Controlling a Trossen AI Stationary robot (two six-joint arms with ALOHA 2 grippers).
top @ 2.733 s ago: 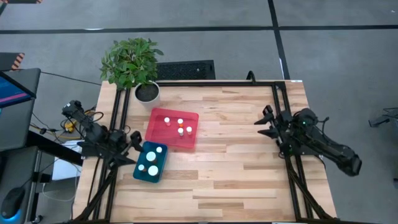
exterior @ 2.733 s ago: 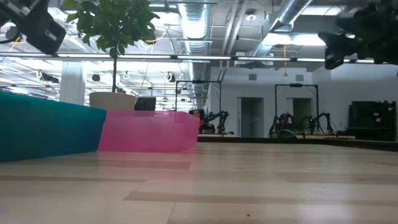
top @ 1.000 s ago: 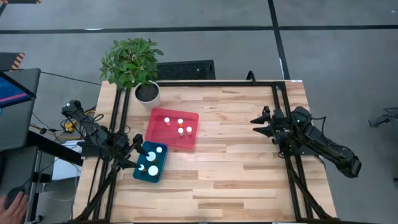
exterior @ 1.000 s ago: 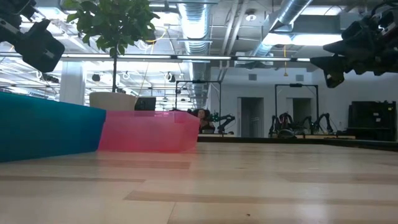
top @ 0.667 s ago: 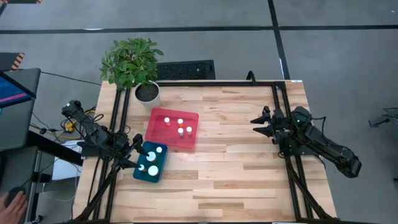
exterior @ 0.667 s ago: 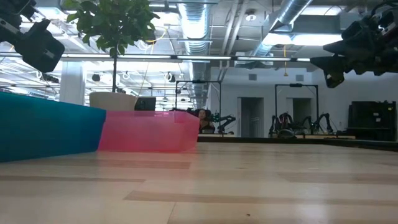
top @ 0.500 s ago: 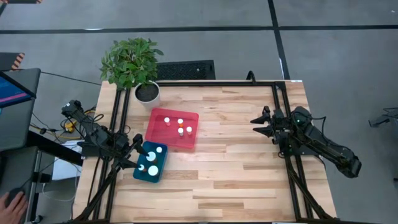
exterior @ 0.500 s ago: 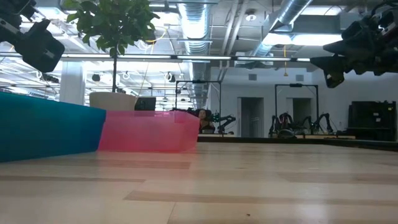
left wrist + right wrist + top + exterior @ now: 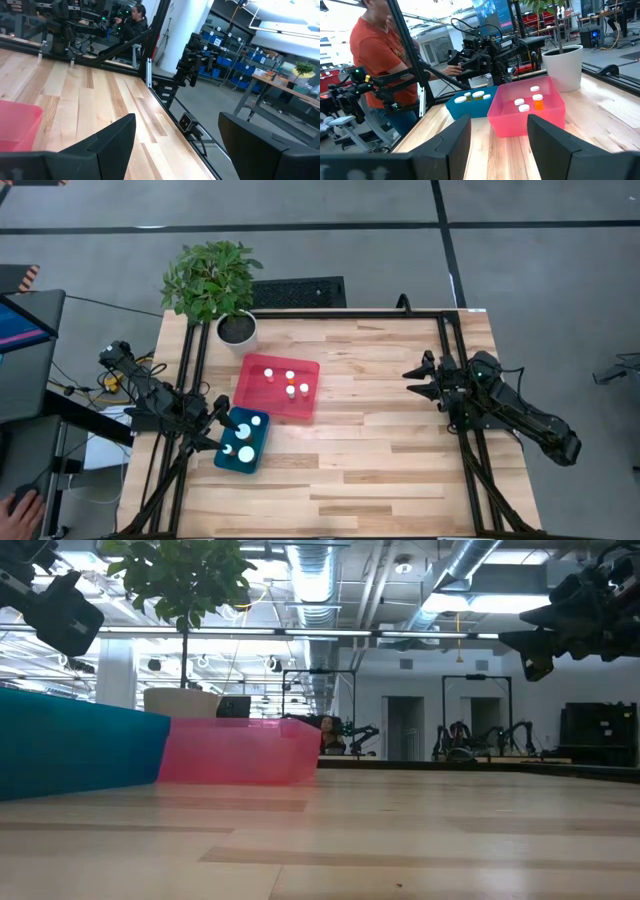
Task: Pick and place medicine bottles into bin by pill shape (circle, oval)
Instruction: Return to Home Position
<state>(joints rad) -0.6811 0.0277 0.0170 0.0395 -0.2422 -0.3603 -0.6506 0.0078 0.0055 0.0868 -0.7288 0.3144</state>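
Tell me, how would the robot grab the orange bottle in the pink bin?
Probably by its round white cap, coming straight down from above. The orange bottle stands upright, and the walls of the pink bin and the bottles beside it would block a sideways reach.

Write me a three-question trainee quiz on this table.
1. How many bottles sit in the pink bin?
2. The blue bin lies nearer: A the left end effector; B the right end effector.
3. True or false: the left end effector holds a bottle.
Key: 1 four; 2 A; 3 false.
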